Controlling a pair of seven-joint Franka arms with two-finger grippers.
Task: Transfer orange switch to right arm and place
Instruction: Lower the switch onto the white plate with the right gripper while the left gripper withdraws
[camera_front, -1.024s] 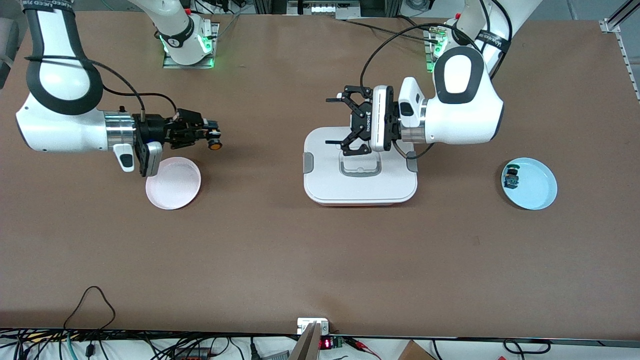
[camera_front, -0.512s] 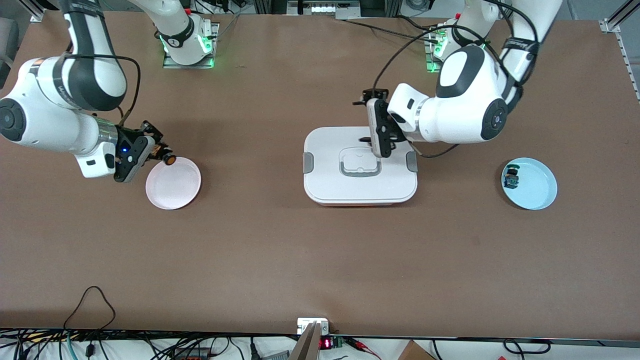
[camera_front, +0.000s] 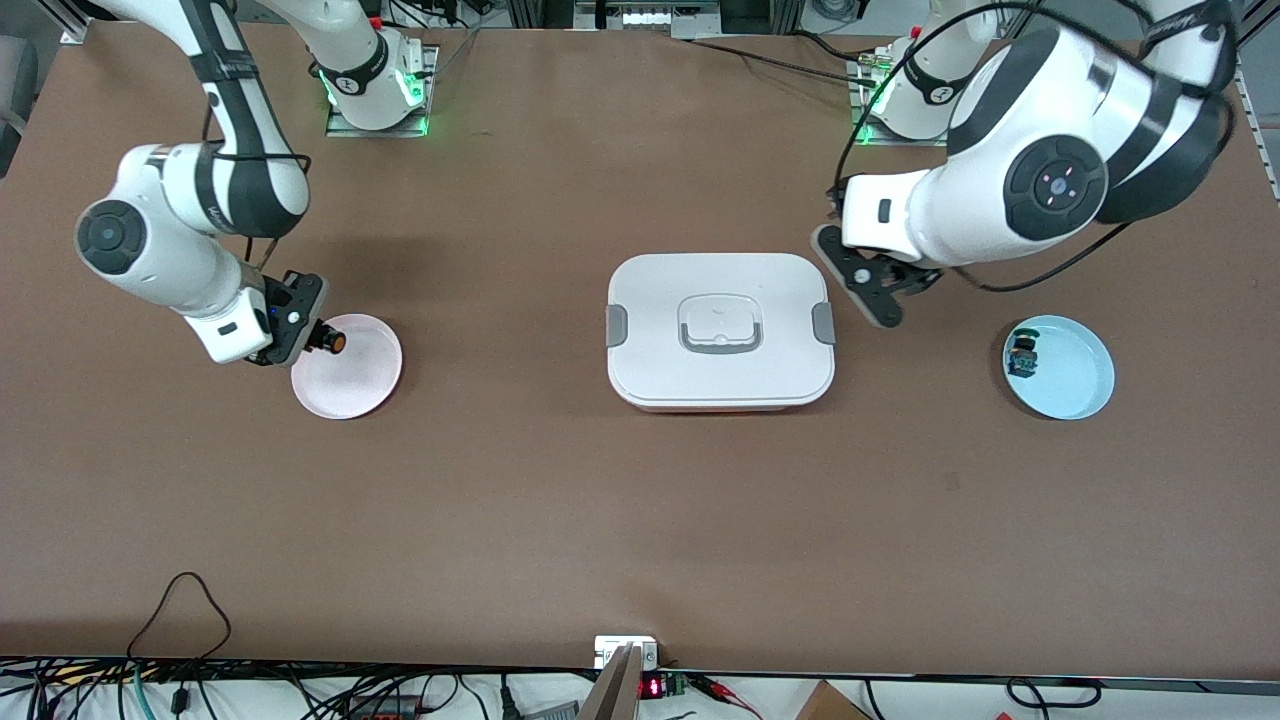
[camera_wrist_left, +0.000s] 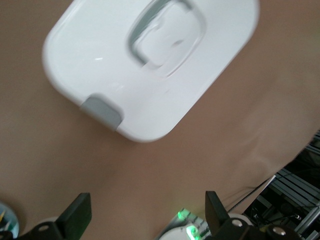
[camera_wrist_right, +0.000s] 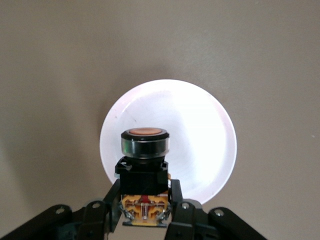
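Since a second ago, right gripper (camera_front: 312, 338) dropped to the pink plate's (camera_front: 355, 385) rim, clenched on the orange switch (camera_wrist_right: 144, 157). Left gripper (camera_wrist_left: 142, 217), fingers spread, withdrew beside the white box (camera_front: 720, 375), well apart from that plate. Risk: release this near the rim may roll the switch off.

Orange switch (camera_front: 336, 342), pink plate (camera_front: 355, 385), white box (camera_front: 720, 375)

Even overhead light, soft shadows under both arms. White box (camera_wrist_left: 150, 65) motion-blurred in left wrist view; pink plate (camera_wrist_right: 168, 140) blown out, glaring in right wrist view.
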